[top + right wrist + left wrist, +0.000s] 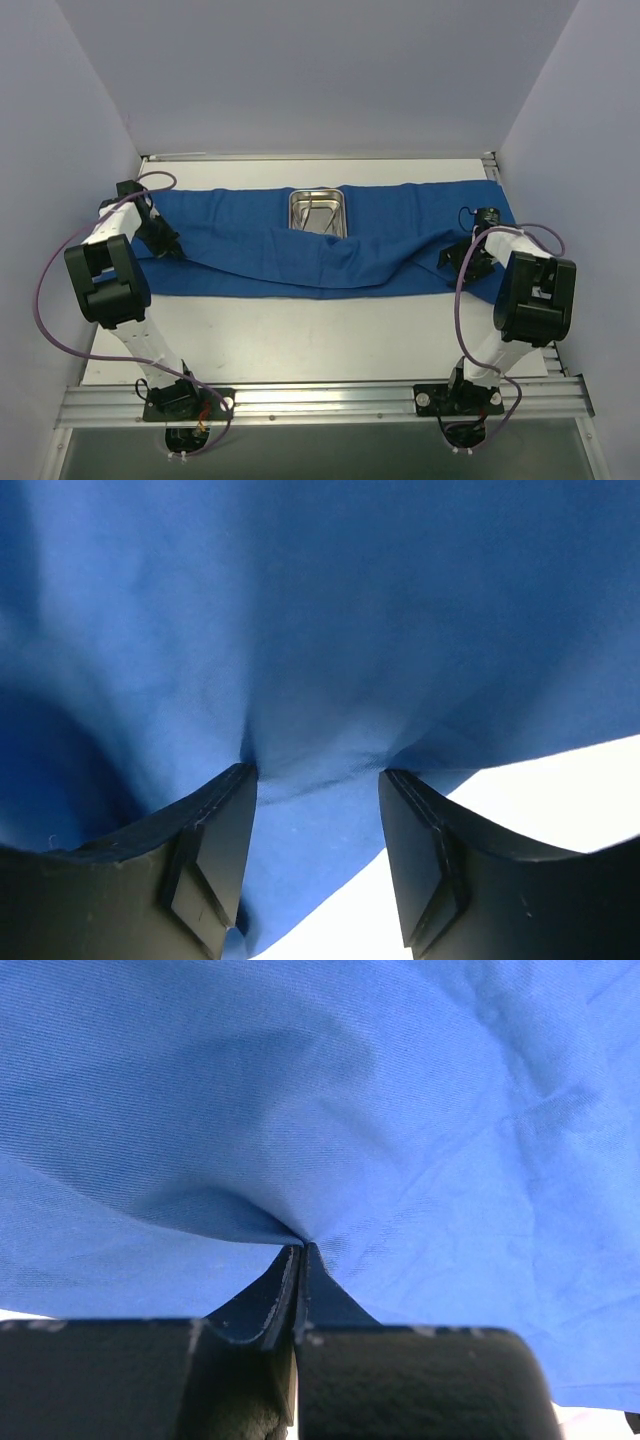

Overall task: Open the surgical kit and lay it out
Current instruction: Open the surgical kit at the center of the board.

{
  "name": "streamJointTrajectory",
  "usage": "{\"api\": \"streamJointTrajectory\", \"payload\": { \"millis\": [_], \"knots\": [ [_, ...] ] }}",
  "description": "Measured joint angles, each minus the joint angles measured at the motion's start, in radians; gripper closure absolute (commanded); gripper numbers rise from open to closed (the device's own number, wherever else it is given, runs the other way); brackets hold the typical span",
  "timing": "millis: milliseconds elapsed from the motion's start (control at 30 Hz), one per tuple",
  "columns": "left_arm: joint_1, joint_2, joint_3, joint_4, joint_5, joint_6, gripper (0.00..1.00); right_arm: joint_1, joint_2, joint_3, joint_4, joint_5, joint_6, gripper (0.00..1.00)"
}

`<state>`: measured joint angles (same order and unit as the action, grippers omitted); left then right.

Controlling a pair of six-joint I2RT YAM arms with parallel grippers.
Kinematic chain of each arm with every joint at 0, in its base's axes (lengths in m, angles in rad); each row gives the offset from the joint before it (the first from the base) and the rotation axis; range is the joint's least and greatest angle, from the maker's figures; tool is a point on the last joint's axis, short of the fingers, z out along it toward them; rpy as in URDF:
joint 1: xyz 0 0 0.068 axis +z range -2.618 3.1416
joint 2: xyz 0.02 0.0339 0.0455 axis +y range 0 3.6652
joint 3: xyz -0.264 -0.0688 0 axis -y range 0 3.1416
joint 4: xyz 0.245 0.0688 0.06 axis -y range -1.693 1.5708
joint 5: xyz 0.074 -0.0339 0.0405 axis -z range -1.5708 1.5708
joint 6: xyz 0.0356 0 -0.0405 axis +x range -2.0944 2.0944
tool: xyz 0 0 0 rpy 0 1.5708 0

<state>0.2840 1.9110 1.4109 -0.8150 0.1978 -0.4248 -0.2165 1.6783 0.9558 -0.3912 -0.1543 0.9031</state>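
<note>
White table (300, 335) sat under the blue cloth wrap (300, 265); left claw (302, 1252) pinched a fold tight, right claw (318, 780) gaped with cloth between its jaws.

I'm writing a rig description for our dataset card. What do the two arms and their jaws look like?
The left arm and right arm match: white links with bulky black joint housings. A purple cable loops along each, rising from a black base plate to the wrist. The jaws are matte black wedges tapering to thin tips, with no lettering showing.
</note>
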Motion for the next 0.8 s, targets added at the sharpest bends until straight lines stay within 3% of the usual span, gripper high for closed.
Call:
{"api": "streamJointTrajectory", "payload": {
  "millis": [100, 267, 467, 800],
  "knots": [
    [0.000, 0.000, 0.000, -0.002, 0.001, 0.000, 0.98, 0.000, 0.005, 0.007, -0.002, 0.005, 0.008, 0.54],
    [0.000, -0.002, 0.000, -0.005, 0.001, 0.001, 0.98, -0.001, 0.019, 0.016, -0.020, 0.027, -0.006, 0.78],
    [0.000, -0.023, 0.002, -0.013, 0.000, 0.005, 0.98, -0.006, 0.060, 0.068, -0.052, 0.035, -0.068, 1.00],
    [0.000, -0.087, 0.011, -0.038, 0.000, 0.013, 0.98, -0.005, 0.075, 0.243, -0.142, 0.080, -0.238, 1.00]
  ]
}}
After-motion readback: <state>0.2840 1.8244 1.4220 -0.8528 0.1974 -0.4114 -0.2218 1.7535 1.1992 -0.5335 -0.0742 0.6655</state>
